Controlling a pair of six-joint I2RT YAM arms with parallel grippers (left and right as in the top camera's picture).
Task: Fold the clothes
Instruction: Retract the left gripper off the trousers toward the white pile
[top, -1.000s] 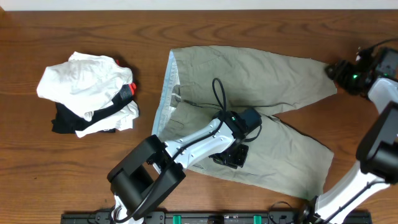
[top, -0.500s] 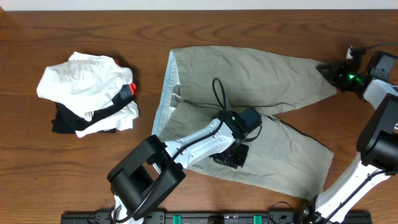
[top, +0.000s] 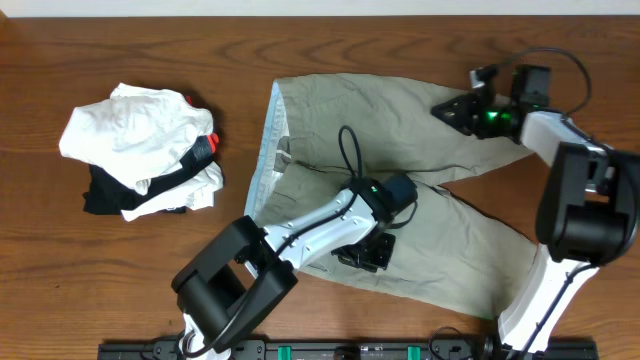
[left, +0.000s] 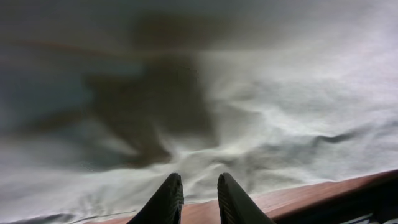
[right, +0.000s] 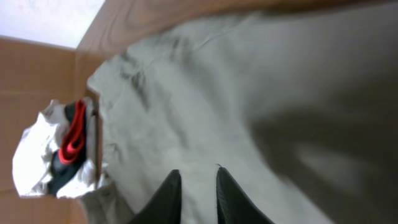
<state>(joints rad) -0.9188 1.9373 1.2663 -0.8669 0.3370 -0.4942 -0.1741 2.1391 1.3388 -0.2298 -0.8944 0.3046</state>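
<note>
The clothes (top: 400, 130), khaki shorts with a pale blue waistband (top: 266, 150), lie spread across the table's middle. My left gripper (top: 362, 252) rests on the lower leg by its near edge. In the left wrist view its jaws (left: 200, 180) stand a narrow gap apart at the cloth's edge (left: 280, 124), where wrinkles gather at the tips. My right gripper (top: 445, 108) hangs over the upper leg, well in from its hem. The right wrist view shows that gripper (right: 198, 174) nearly closed, with khaki cloth (right: 186, 93) filling the gap.
A pile of white and black garments with a red bit (top: 140, 150) sits at the left, also in the right wrist view (right: 56, 149). Bare wooden table (left: 311, 193) runs along the shorts' near edge. A black cable (top: 350, 150) loops over the shorts.
My right gripper has swung left from the upper leg's outer hem to over the leg's middle, and its jaws have narrowed. The left gripper has stayed put.
</note>
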